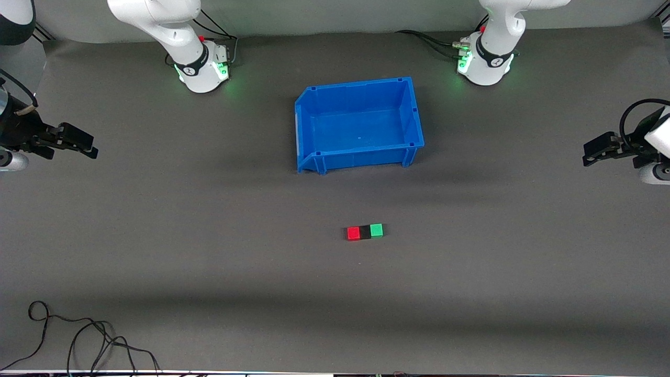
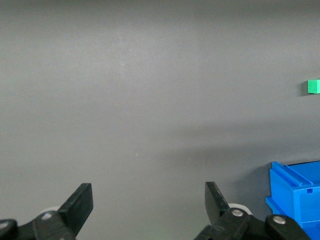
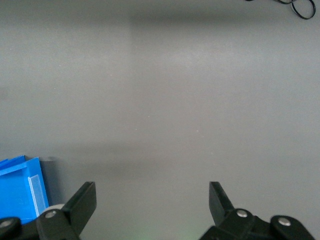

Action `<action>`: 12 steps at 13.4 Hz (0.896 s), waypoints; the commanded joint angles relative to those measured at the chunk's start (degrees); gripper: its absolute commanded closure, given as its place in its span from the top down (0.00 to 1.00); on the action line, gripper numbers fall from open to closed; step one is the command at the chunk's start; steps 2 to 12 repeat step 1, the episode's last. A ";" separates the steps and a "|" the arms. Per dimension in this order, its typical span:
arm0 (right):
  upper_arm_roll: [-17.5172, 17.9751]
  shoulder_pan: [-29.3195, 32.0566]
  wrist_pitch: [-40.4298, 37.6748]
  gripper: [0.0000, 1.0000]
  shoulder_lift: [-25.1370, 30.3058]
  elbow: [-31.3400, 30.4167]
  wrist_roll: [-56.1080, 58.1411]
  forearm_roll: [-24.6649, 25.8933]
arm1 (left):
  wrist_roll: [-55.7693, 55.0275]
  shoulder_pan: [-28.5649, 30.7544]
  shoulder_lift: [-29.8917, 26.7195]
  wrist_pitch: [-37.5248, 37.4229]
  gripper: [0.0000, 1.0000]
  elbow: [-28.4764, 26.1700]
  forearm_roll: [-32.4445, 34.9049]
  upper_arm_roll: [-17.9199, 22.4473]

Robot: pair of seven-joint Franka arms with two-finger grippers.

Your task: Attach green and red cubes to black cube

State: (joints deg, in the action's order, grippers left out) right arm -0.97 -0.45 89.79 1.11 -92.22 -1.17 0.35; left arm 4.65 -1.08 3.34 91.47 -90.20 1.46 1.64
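Sitting lower centre of front view: red cube (image 1: 353, 233), black cube (image 1: 365, 232), green cube (image 1: 376, 230) in one touching row. Looks complete. Left gripper (image 1: 590, 153) and right gripper (image 1: 89, 147) spread, empty, at frame edges.

Left gripper (image 1: 590, 155), right gripper (image 1: 90, 147): both agape, apparently waiting.

1. Three cubes (image 1: 365, 231) sit touching in one row on the table (image 1: 157, 235).
2. The row lies nearer the front camera than the bin (image 1: 359, 124).
3. A cable (image 1: 78, 335) lies nearest the camera, toward the right arm's end.
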 commanded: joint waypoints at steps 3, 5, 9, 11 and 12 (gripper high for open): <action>0.18 -0.08 -0.93 1.00 -0.23 0.90 -1.29 -0.79 | -0.17 -0.15 0.96 -1.74 1.00 2.04 0.13 0.11; 0.18 -0.08 -0.93 1.00 -0.23 0.90 -1.29 -0.79 | -0.17 -0.15 0.96 -1.74 1.00 2.04 0.13 0.11; 0.18 -0.08 -0.93 1.00 -0.23 0.90 -1.29 -0.79 | -0.17 -0.15 0.96 -1.74 1.00 2.04 0.13 0.11; 0.18 -0.08 -0.93 1.00 -0.23 0.90 -1.29 -0.79 | -0.17 -0.15 0.96 -1.74 1.00 2.04 0.13 0.11; 0.18 -0.08 -0.93 1.00 -0.23 0.90 -1.29 -0.79 | -0.17 -0.15 0.96 -1.74 1.00 2.04 0.13 0.11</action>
